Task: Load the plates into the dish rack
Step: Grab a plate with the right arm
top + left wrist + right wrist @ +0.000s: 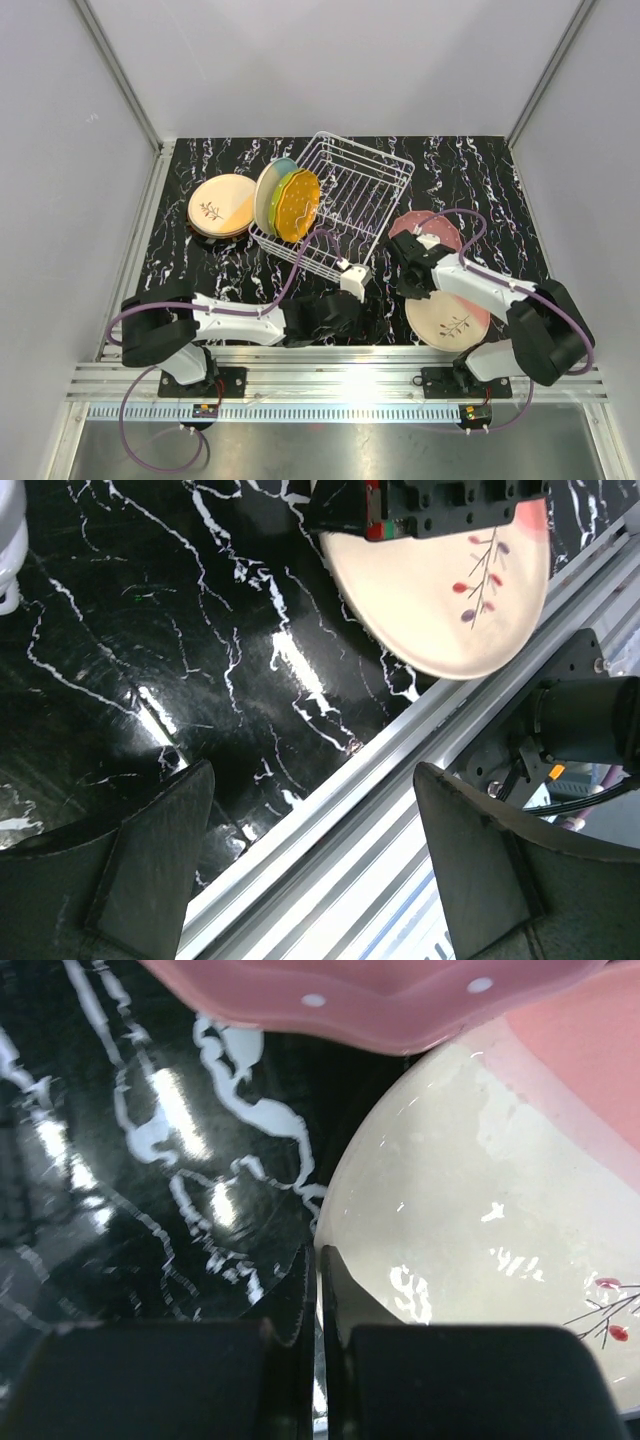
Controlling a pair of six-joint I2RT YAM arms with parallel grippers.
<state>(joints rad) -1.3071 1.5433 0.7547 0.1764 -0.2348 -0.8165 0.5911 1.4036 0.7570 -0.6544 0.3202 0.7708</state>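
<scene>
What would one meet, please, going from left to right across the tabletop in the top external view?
Peach sprig plate → upright plates at the rack's left end → bare part of the dish rack → pink plate. The cream sprig plate overlaps the pink one sideways, so I leave it out.

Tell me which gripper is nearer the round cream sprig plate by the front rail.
Right. The right gripper is at the rim of the round cream sprig plate; the left gripper is off to its left, over the black marbled table.
</scene>
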